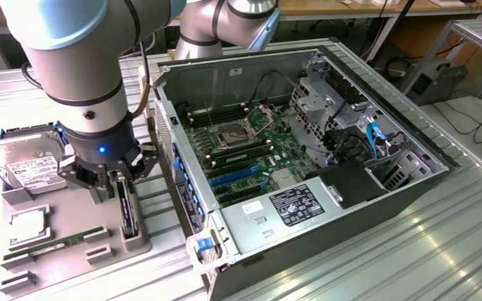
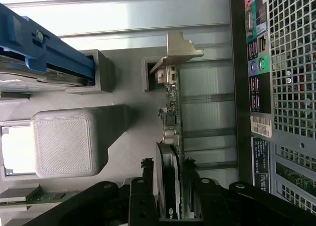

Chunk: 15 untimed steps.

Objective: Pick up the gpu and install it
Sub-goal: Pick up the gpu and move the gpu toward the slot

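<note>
The gpu [image 1: 126, 202], a thin black card, stands on edge in a slot of the grey holder [image 1: 69, 210] at the exterior view's left. My gripper [image 1: 112, 185] is lowered over the gpu's far end, its fingers open with one on each side of the card. In the wrist view the gpu [image 2: 173, 112] runs away from my gripper [image 2: 168, 167] to its silver bracket [image 2: 178, 49]. A dark finger [image 2: 146, 169] stands on one side of the card, the other finger on the far side. I cannot tell whether the pads touch it.
The open computer case [image 1: 250, 56] lies beside the holder, with blue expansion slots [image 1: 233, 179] on its motherboard. The holder also carries a hard drive [image 1: 27, 160] in a blue caddy [image 2: 44, 53], a processor [image 1: 27, 226] and a green memory stick [image 1: 53, 244]. The case's rear panel [image 2: 291, 87] is close to the card.
</note>
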Motion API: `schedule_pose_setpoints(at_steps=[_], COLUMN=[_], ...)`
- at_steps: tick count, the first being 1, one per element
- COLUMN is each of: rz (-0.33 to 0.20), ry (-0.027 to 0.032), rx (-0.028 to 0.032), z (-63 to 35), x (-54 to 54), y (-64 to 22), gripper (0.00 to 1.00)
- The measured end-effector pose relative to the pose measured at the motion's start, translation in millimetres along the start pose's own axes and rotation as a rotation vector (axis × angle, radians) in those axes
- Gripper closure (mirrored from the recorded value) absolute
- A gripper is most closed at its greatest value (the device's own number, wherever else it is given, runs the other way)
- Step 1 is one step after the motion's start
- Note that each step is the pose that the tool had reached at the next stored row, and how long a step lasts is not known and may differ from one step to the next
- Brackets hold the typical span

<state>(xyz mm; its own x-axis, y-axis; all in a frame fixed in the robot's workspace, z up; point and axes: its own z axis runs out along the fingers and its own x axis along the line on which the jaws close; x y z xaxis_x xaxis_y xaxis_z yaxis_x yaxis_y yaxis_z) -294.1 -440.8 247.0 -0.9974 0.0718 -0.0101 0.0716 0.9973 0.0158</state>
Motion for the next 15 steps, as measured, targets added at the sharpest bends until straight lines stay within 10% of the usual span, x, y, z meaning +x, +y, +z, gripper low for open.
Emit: schedule_pose_setpoints(at_steps=[8,15], rz=[-0.074,-0.078], ry=[0.0016,0.0018], rx=[-0.005,-0.0049], z=[-1.5,-24.0], x=[0.0,-0.2], y=[0.0,0.4], gripper=[0.74,0.74])
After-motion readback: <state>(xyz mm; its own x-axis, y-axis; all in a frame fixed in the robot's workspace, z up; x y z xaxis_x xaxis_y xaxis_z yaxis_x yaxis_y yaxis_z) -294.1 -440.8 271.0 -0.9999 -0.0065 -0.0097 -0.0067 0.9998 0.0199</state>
